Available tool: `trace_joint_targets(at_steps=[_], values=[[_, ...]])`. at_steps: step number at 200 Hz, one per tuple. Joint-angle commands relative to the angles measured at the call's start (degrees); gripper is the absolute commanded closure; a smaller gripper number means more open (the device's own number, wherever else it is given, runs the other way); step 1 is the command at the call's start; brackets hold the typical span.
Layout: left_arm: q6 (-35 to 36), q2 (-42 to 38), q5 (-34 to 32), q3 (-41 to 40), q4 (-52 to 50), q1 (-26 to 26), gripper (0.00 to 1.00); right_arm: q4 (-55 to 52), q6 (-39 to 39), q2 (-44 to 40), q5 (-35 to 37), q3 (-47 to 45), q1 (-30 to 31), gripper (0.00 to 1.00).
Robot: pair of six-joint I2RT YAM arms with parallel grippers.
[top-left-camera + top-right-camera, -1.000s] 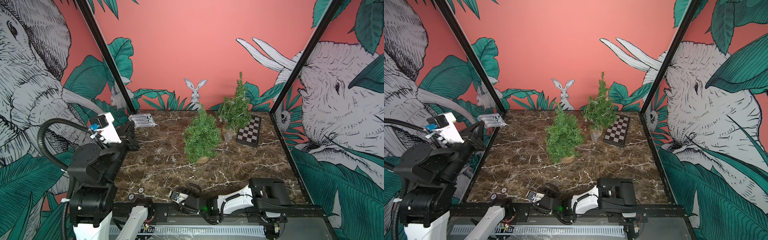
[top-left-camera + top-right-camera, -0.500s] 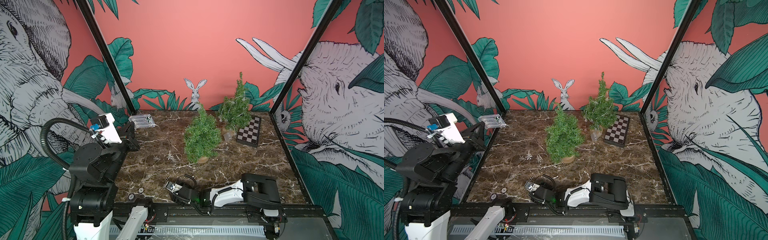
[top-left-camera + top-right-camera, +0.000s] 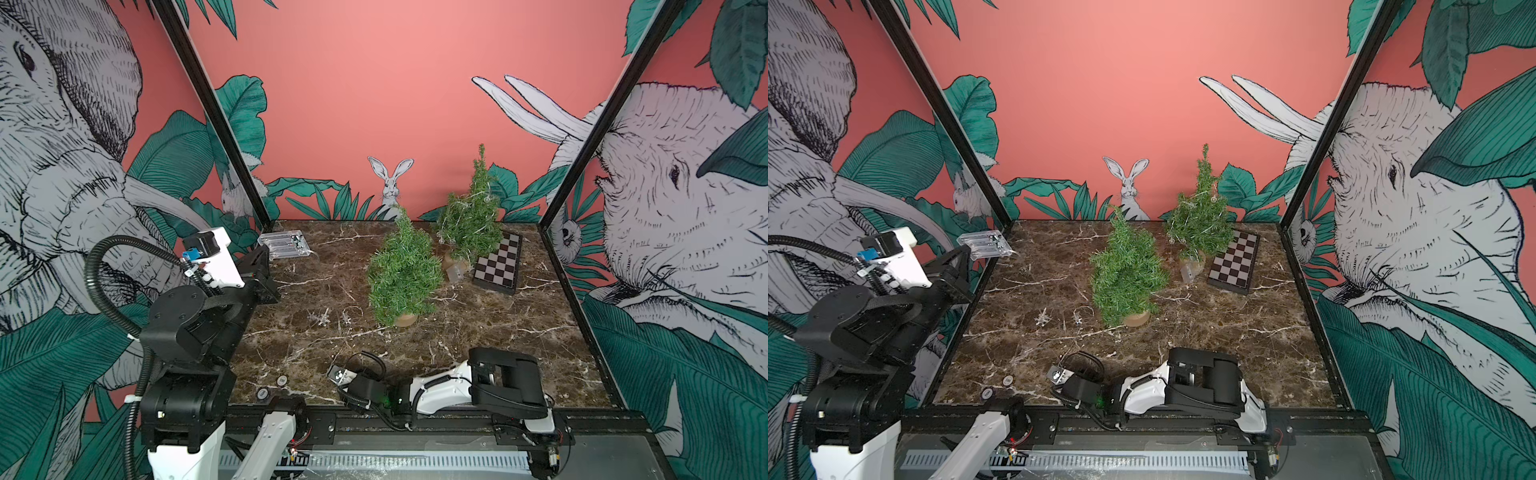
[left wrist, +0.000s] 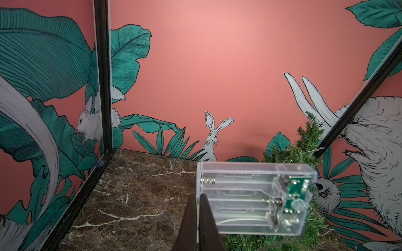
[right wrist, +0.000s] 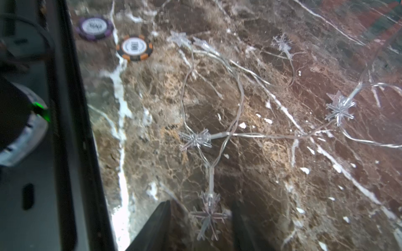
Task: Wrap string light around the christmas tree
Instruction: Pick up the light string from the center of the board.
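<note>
Fingers of the left gripper [image 4: 196, 226] we record as pinched on the edge of the clear battery box [image 4: 254, 195], held above the marble table [image 3: 498, 340] near its far left corner. Right gripper [image 5: 200, 228] fingers stand apart, 1 either side of a snowflake bulb of the string light [image 5: 217, 134], which lies loose on the table's near edge beside 2 poker chips [image 5: 134, 47]. We list the bare christmas tree [image 3: 401, 274] mid-table, close beside part of the string.

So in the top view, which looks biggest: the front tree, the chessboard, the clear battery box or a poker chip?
1. Front tree
2. Chessboard
3. Clear battery box, though it is held up nearer the camera
4. Poker chip
</note>
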Motion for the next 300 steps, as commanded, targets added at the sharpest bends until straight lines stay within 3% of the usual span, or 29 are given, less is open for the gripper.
trace_joint_targets(at_steps=[1, 58, 83, 114, 164, 220, 256, 300], values=[[-1.2, -0.2, 0.3, -0.4, 0.2, 0.3, 1.0, 0.3, 0.6, 0.9, 1.3, 0.7, -0.2, 0.6], [-2.0, -0.3, 1.9, -0.3, 0.5, 0.3, 1.0, -0.8, 0.7, 2.5, 2.1, 1.8, -0.3, 0.64], [-1.9, -0.5, 1.6, -0.1, 0.5, 0.3, 1.0, -1.2, 0.8, 2.2, 2.4, 1.9, -0.4, 0.76], [-1.7, -0.3, 1.2, 0.4, 0.9, 0.3, 1.0, -1.2, -1.9, -2.2, 5.9, -0.1, -0.4, 1.0], [-1.6, 0.9, 0.2, 0.9, 1.8, 0.2, 1.0, 0.6, -7.5, -17.9, 13.3, -8.5, -0.4, 1.0], [1.4, 4.0, -5.2, 4.7, 2.6, 0.3, 1.0, -10.9, -10.2, -38.7, 16.7, -13.6, -0.3, 1.0], [1.4, 7.9, -10.0, 7.8, 3.7, 0.3, 1.0, -20.7, -13.8, -51.1, 17.3, -12.2, 0.0, 1.0], [-0.1, 11.3, -18.1, 12.7, 7.5, 0.3, 1.0, -31.7, -21.2, -60.8, 19.2, -2.6, 0.4, 1.0]])
